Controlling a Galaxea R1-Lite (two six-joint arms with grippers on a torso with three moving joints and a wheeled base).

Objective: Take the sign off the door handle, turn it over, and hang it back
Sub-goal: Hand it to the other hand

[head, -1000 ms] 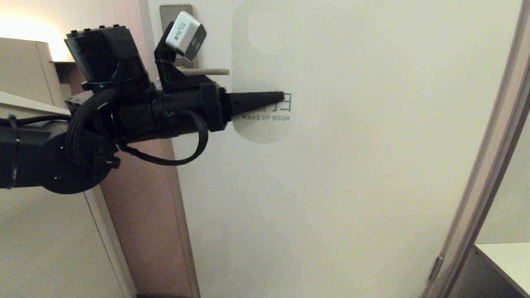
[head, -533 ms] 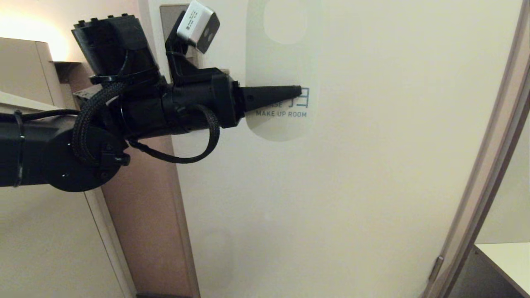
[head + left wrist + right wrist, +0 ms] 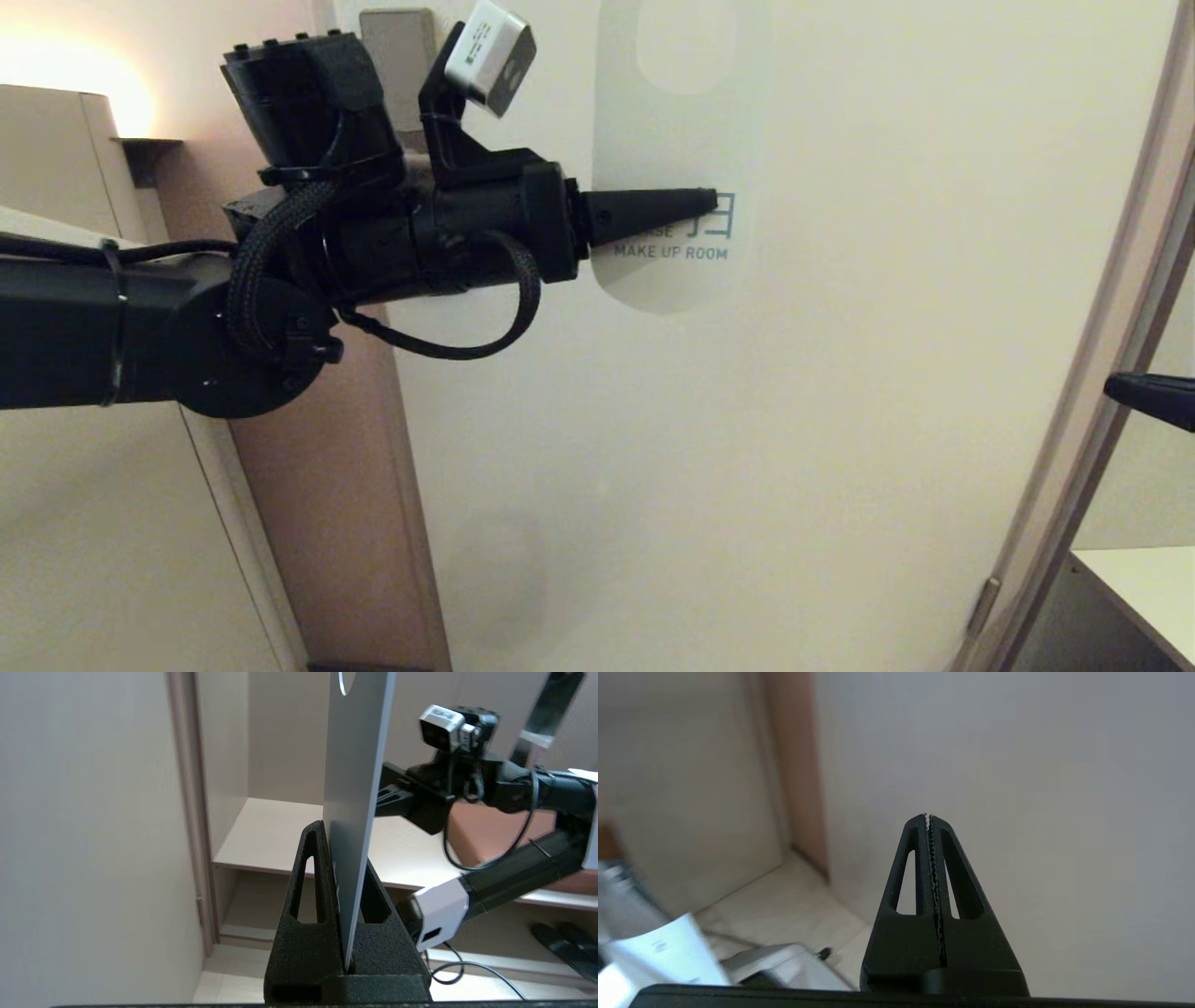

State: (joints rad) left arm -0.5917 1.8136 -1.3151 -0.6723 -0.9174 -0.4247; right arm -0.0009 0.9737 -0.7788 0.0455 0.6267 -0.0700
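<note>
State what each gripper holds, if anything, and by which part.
The left gripper pinches the sign at its lower half, beside the lettering. The right gripper is shut and holds nothing.

My left arm reaches in level from the left, wrist straight, its camera perched above. My left gripper (image 3: 711, 201) points sideways to the right, fingers pinched together with the sign (image 3: 680, 140) clamped edge-on between them. My right arm comes in from the right side; only the tip of my right gripper (image 3: 1111, 386) shows in the head view, pointing left, lower than the left one. Its fingers (image 3: 919, 858) are pressed together, holding nothing.
</note>
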